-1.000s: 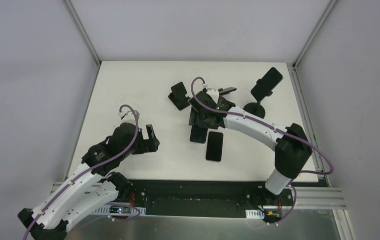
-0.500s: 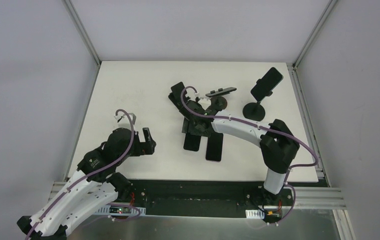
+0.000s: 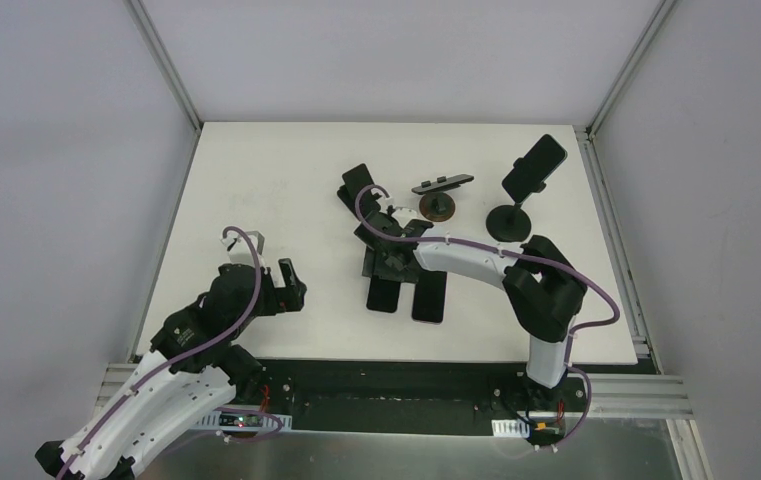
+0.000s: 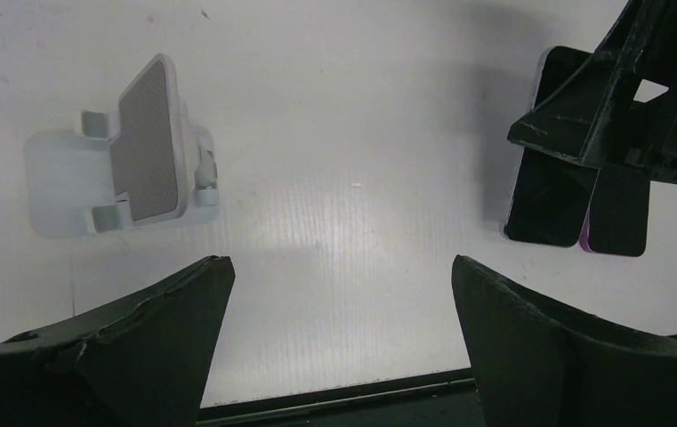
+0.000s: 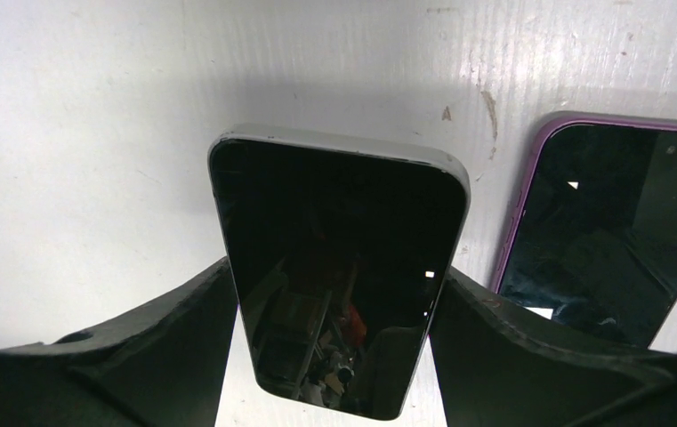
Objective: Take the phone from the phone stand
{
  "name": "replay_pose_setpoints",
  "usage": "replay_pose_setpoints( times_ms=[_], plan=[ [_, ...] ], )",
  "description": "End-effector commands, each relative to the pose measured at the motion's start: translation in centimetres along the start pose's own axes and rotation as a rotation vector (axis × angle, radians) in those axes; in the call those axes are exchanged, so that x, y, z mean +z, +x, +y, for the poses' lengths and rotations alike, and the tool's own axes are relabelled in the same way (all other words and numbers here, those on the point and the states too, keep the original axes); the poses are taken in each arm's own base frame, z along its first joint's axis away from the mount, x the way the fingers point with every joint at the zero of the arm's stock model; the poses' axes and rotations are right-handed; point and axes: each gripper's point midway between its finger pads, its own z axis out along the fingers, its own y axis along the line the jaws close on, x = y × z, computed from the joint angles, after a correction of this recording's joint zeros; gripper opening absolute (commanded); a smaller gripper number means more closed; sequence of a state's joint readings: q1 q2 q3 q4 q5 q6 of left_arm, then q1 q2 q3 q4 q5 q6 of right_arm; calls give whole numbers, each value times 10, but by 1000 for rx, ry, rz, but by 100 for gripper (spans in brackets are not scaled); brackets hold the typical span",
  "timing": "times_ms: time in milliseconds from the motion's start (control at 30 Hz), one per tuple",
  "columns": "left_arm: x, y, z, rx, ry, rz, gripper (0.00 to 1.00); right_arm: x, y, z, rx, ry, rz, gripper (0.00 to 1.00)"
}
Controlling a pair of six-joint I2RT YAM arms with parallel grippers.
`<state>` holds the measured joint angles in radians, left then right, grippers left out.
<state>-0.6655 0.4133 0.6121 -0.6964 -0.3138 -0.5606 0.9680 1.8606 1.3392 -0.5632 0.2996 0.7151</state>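
**Phone clear of its stand:** The right gripper (image 3: 389, 265) clamps a silver-edged phone (image 5: 339, 222) by its 2 long sides. It holds the phone low over the white table (image 3: 256, 170), clear of the black phone stand (image 3: 359, 190) just behind it. The phone's long axis runs from the gripper toward the near edge of the table, parallel to a purple-cased phone (image 5: 610, 231) lying flat just beside it on the robot's right. Whether the held phone touches the surface cannot be told from these views. The left gripper (image 4: 342, 267) hangs wide open and empty, well apart on the left near a white phone stand (image 4: 130, 156). The likely next move falls to the right arm: a straight lowering and release, keeping the gap to the purple neighbour.
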Motion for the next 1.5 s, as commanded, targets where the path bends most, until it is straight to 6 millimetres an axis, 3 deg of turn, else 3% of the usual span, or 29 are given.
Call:
replay_pose_setpoints(
  times_ms=[0, 500, 900, 1233, 1467],
  plan=[
    [4, 0, 6, 12, -39, 4, 99, -2, 1, 6, 21, -25, -4, 64],
    [3, 1, 9, -2, -43, -12, 99, 16, 32, -10, 18, 2, 80, 71],
    [5, 3, 10, 7, -55, 1, 99, 27, 48, -30, -21, 61, 117, 89],
    [5, 2, 10, 9, -59, 3, 99, 29, 51, -40, -59, 115, 128, 91],
    [6, 4, 10, 9, -62, 12, 99, 30, 47, -62, -94, 232, 106, 88]
  ],
)
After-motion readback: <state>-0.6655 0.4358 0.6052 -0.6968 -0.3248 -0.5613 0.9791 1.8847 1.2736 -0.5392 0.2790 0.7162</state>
